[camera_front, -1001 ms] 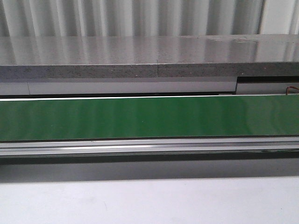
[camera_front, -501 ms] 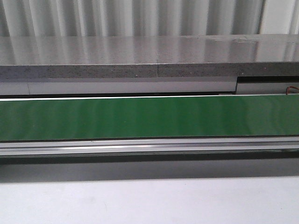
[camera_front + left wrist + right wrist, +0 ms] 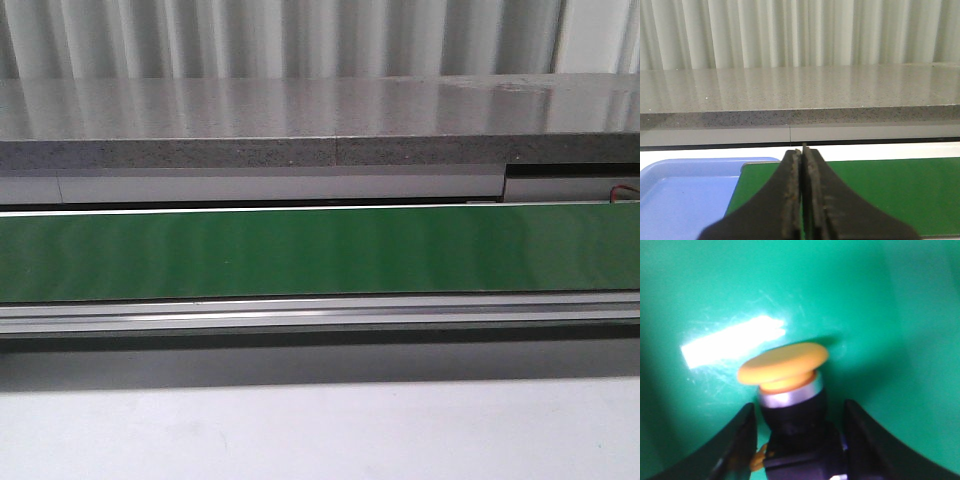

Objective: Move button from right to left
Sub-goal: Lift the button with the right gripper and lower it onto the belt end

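The button [image 3: 782,364] shows only in the right wrist view. It has a yellow-orange mushroom head, a silver ring and a black collar, and it lies on a glossy green surface [image 3: 880,315]. My right gripper [image 3: 800,407] is open, with one finger on each side of the button's black body and a small gap on both sides. My left gripper [image 3: 801,150] is shut and empty, above the left end of the green belt [image 3: 900,190]. Neither gripper nor the button shows in the front view.
A green conveyor belt [image 3: 320,250] runs across the front view with metal rails in front and a grey stone ledge [image 3: 320,120] behind. A blue tray [image 3: 685,195] lies beside the belt's left end. White tabletop [image 3: 320,430] lies nearest.
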Action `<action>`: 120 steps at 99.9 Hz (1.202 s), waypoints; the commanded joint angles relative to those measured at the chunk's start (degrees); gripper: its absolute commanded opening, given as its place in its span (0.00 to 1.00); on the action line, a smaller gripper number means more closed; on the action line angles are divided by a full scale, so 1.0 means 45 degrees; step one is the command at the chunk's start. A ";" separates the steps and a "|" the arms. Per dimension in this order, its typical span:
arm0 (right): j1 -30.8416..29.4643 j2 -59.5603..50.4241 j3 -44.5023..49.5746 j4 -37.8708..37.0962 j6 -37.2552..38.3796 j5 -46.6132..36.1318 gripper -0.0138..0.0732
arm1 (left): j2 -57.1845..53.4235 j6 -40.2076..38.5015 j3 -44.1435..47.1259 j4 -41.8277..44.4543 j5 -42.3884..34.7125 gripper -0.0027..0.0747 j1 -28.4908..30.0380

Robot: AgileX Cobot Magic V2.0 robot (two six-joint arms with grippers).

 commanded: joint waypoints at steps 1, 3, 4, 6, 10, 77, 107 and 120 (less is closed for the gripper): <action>-0.0049 -0.0466 -0.0459 0.0384 -0.0140 0.0103 0.41 | -0.0443 -0.0076 0.0312 -0.0018 -0.1077 0.01 0.0007; -0.0049 -0.0466 -0.0517 0.0384 -0.0140 0.0175 0.41 | -0.0443 -0.0076 0.0312 -0.0018 -0.1077 0.01 0.0007; -0.0049 -0.0482 -0.0621 0.0449 -0.0140 0.0248 0.41 | -0.0443 -0.0076 0.0312 -0.0018 -0.1077 0.01 0.0007; -0.0049 -0.0526 -0.0693 0.0495 -0.0140 0.0383 0.41 | -0.0443 -0.0076 0.0312 -0.0018 -0.1077 0.01 0.0007; -0.0049 -0.0609 -0.0866 0.0641 -0.0140 0.0611 0.41 | -0.0443 -0.0076 0.0312 -0.0018 -0.1077 0.01 0.0007; 0.2720 -0.4517 -0.0272 0.1348 0.0243 0.2809 0.41 | -0.0443 -0.0076 0.0312 -0.0018 -0.1077 0.01 0.0007; 0.3545 -0.4491 0.1662 0.1387 0.0346 0.1478 0.50 | -0.0443 -0.0076 0.0312 -0.0018 -0.1077 0.01 0.0007; 0.3748 -0.4491 0.1676 0.1483 0.0346 0.1347 0.62 | -0.0443 -0.0076 0.0312 -0.0154 -0.1077 0.01 0.0007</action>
